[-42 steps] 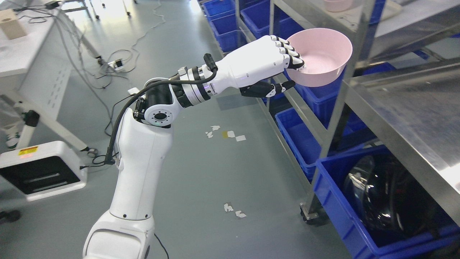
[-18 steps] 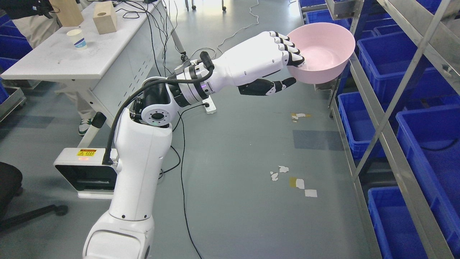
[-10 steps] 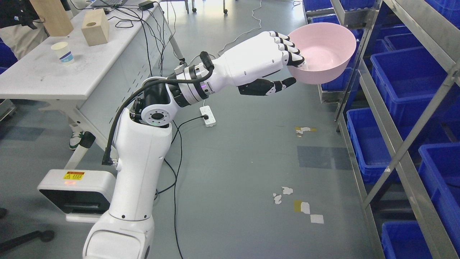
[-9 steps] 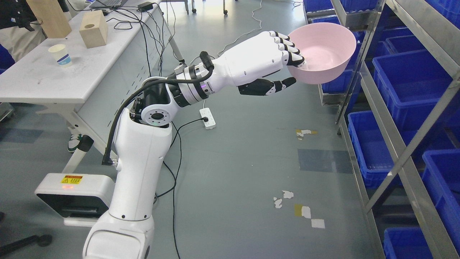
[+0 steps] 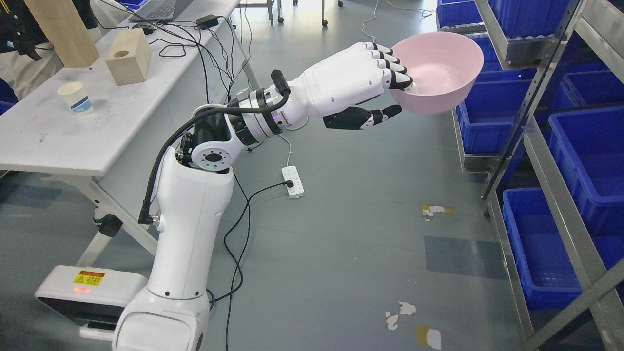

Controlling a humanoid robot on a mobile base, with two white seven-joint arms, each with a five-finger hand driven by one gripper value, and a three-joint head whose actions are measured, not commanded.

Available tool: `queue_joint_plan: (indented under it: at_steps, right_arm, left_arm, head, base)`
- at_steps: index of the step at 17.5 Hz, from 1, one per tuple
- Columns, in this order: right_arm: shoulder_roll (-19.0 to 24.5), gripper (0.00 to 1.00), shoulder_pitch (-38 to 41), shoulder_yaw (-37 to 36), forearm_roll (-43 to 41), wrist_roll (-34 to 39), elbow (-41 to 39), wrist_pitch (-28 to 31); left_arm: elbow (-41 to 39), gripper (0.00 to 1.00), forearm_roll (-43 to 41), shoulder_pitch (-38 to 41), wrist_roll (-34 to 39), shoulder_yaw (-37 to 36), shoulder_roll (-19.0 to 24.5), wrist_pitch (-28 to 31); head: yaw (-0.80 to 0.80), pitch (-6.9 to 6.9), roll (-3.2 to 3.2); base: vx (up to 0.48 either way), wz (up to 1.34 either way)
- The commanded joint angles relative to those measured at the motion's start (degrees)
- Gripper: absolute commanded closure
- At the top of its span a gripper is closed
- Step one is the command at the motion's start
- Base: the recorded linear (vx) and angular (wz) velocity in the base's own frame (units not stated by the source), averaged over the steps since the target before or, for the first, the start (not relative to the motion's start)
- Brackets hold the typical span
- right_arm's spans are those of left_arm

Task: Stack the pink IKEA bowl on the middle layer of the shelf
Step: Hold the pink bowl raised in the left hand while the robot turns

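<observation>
Head view shows the left hand point(image 5: 373, 85) gripping one pink bowl point(image 5: 435, 72) by its near-left rim, four fingers point(image 5: 392, 68) hooked inside and the thumb beneath, so the bowl hangs upright in mid-air over the floor. The metal shelf point(image 5: 546, 161) stands to the right of the bowl, apart from it, so the carry must go rightward; its middle layer cannot be told from here, and no second pink bowl shows. Only one arm is visible. On the white table point(image 5: 58, 141) at far left sit two wooden blocks point(image 5: 127, 62) and one paper cup point(image 5: 75, 97).
</observation>
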Motion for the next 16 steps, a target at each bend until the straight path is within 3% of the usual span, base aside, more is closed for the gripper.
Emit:
queue_joint_plan:
  at_steps: [1, 9, 16]
  right_arm:
    - [-1.0, 0.0, 0.01, 0.18, -0.07, 0.02, -1.0, 0.01]
    - [-1.0, 0.0, 0.01, 0.26, 0.02, 0.02, -1.0, 0.01]
    - [-1.0, 0.0, 0.01, 0.26, -0.07, 0.02, -1.0, 0.01]
  left_arm:
    - [0.07, 0.93, 0.0, 0.03, 0.03, 0.07, 1.0, 0.0]
    - [0.07, 0.93, 0.09, 0.03, 0.03, 0.07, 1.0, 0.0]
    - [0.42, 0.93, 1.14, 0.03, 0.03, -0.28, 1.0, 0.0]
  head:
    - [0.0, 0.0, 0.0]
    - [0.0, 0.0, 0.0]
    - [0.0, 0.0, 0.0]
  base:
    - [0.33, 0.12]
    - [0.249, -0.02]
    - [0.113, -0.57]
